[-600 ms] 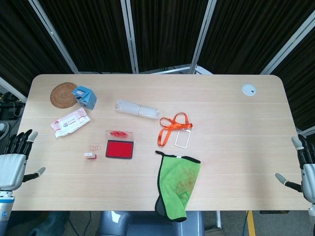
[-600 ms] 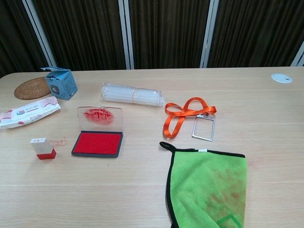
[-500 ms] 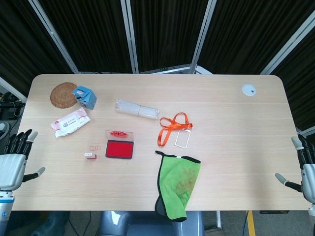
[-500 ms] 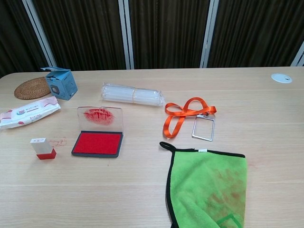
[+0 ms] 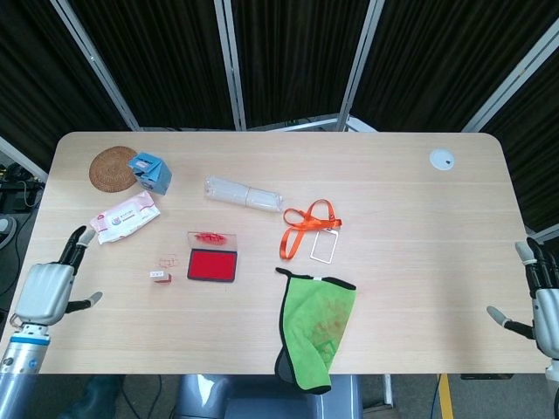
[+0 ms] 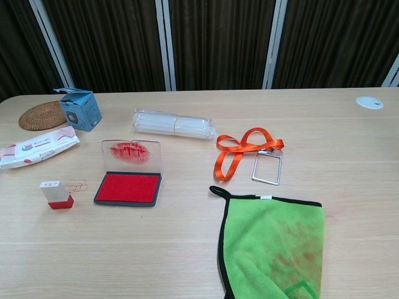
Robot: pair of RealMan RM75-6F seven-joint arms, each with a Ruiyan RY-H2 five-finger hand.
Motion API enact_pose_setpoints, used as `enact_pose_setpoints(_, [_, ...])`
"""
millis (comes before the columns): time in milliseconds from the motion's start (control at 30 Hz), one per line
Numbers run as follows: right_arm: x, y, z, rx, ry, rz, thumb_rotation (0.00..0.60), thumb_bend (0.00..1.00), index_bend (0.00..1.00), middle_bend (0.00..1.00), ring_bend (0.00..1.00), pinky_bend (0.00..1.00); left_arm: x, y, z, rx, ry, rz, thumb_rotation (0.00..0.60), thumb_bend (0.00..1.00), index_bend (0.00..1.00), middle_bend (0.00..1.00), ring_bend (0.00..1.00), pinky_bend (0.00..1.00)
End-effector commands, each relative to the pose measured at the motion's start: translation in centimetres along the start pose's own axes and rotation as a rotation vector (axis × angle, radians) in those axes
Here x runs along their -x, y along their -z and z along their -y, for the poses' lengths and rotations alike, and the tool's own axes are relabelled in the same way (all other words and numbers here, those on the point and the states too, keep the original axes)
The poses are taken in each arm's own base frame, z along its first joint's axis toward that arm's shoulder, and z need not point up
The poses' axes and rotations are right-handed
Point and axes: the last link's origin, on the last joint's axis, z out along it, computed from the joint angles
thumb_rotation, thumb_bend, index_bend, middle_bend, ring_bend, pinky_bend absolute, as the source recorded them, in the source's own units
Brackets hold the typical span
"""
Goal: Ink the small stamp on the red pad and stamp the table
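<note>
The small stamp [image 5: 159, 276] [image 6: 55, 194] stands upright on the table, white on top with a red base. Just right of it lies the red ink pad [image 5: 212, 264] [image 6: 128, 187], its clear lid [image 6: 131, 154] raised at the back and smeared with red. A faint red print [image 6: 76, 185] marks the wood between stamp and pad. My left hand [image 5: 51, 285] hovers over the table's left edge, fingers apart, holding nothing, well left of the stamp. My right hand [image 5: 539, 297] is at the right edge, fingers spread and empty. Neither hand shows in the chest view.
A green cloth [image 5: 315, 325] hangs over the front edge. An orange lanyard with a badge holder [image 5: 310, 227], a clear plastic roll [image 5: 243, 193], a wipes pack [image 5: 124, 216], a blue box [image 5: 150, 172], a woven coaster [image 5: 113, 168] and a white disc [image 5: 442, 159] lie around.
My left hand has moved right and forward, coming over the table's left edge toward the stamp. The right hand and the objects have stayed where they were.
</note>
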Motion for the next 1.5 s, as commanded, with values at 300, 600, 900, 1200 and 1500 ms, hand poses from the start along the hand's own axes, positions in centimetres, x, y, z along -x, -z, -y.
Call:
enact_pose_setpoints(300, [0.9, -0.4, -0.5, 0.023, 0.024, 0.032, 0.600, 0.00, 0.00, 0.00, 0.00, 0.00, 5.5, -6.2, -5.1, -0.043, 0.055, 0.207, 0.600, 0.25, 0.23, 0.19, 0.89, 0.91])
enact_pose_setpoints(600, [1.1, -0.5, -0.6, 0.035, 0.034, 0.039, 0.600, 0.00, 0.00, 0.00, 0.00, 0.00, 8.2, -7.3, -6.4, -0.055, 0.088, 0.233, 0.600, 0.30, 0.38, 0.35, 0.90, 0.92])
enact_pose_setpoints(900, [1.1, -0.7, -0.8, 0.049, 0.031, 0.045, 0.600, 0.00, 0.00, 0.00, 0.00, 0.00, 9.1, -7.6, -7.3, -0.048, 0.084, 0.229, 0.600, 0.29, 0.39, 0.39, 0.90, 0.92])
enact_pose_setpoints(1200, [1.2, -0.7, -0.9, 0.052, 0.025, 0.050, 0.600, 0.00, 0.00, 0.00, 0.00, 0.00, 9.4, -7.1, -7.0, -0.057, 0.103, 0.248, 0.600, 0.29, 0.40, 0.41, 0.90, 0.92])
enact_pose_setpoints(1500, [1.2, -0.7, -0.9, 0.055, 0.027, 0.053, 0.600, 0.00, 0.00, 0.00, 0.00, 0.00, 9.6, -7.4, -7.1, -0.070, 0.112, 0.247, 0.600, 0.29, 0.40, 0.46, 0.90, 0.92])
